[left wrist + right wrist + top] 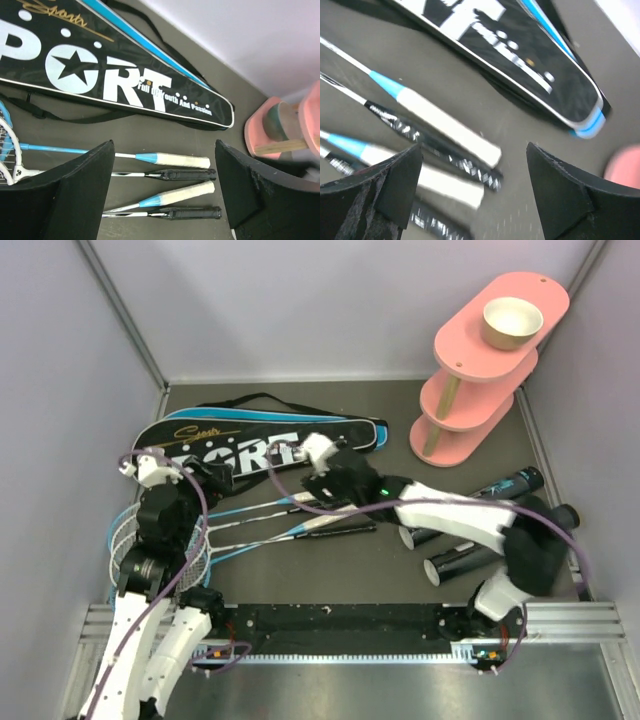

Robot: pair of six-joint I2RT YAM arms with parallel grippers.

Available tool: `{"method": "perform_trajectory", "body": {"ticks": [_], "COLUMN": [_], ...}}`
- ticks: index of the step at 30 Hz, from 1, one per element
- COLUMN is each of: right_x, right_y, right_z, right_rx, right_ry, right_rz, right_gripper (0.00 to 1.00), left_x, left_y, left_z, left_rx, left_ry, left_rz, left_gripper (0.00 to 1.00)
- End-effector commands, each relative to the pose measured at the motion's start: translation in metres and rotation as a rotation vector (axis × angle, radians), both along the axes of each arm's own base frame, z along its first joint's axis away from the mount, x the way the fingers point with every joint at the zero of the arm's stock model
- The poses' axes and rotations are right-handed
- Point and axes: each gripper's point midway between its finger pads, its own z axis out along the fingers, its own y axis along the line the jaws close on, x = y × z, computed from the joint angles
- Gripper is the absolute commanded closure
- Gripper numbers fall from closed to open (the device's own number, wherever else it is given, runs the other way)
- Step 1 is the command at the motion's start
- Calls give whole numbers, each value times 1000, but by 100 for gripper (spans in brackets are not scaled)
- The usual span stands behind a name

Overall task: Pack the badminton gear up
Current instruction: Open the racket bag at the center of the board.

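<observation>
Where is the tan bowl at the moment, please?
In the top view, the tan bowl sits on the top tier of the pink stand, at the far right, beyond the right arm.

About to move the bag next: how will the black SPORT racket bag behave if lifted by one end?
Probably floppy: the racket bag lies flat and thin, so it would likely sag. It looks empty, so likely light. Its loose strap may drag or snag on the rackets beside it.
</observation>
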Motion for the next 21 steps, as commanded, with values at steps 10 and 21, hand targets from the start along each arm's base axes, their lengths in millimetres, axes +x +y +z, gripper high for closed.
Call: {"method": "perform_trajectory", "body": {"ticks": [10, 21], "right_x": [111, 148], "right_y": [107, 120], "right_z": [-91, -108], "right_rx": [-564, -608], "right_ry": [-299, -364], "right_rz": [389, 337], "right_gripper": [30, 43], "left_x": [-30, -36], "left_y": [-6, -1], "left_z": [3, -6], "left_rx": [188, 260], "left_ry": [-101, -102], "left_rz": [-127, -122], "left_gripper": [16, 16]}}
